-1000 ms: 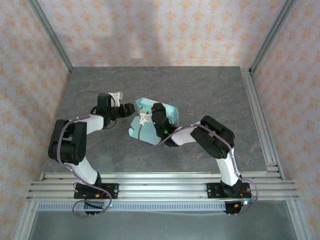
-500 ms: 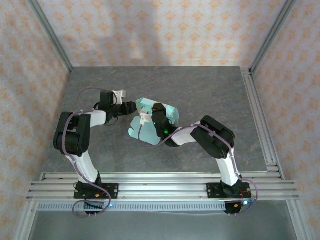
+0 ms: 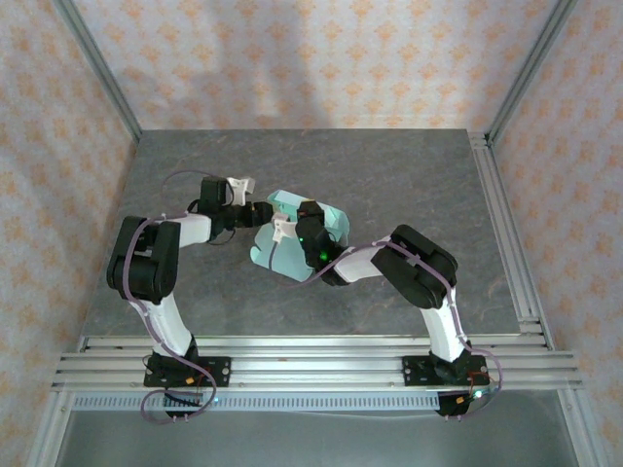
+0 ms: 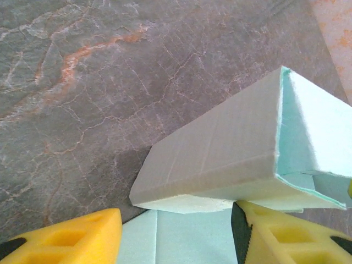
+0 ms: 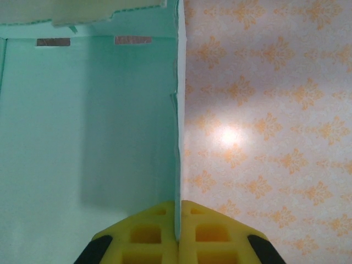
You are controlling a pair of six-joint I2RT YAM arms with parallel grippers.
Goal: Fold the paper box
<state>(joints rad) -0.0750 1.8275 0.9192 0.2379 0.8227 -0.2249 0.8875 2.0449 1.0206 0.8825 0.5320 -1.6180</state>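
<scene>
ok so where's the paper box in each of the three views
top external: paper box mid-table, where the two arms meet.
left wrist: right of centre, its folded wall just above the left gripper's fingers.
right wrist: left half, one wall pinched by the right gripper.
shared landmark: the orange-patterned wall.

I count one paper box (image 3: 268,251) on one worktop (image 3: 389,175). Two arms: left arm (image 3: 146,268), right arm (image 3: 421,265). Two grippers: left gripper (image 4: 176,234), right gripper (image 5: 177,220). Four yellow fingers (image 4: 275,242), two per gripper.
</scene>
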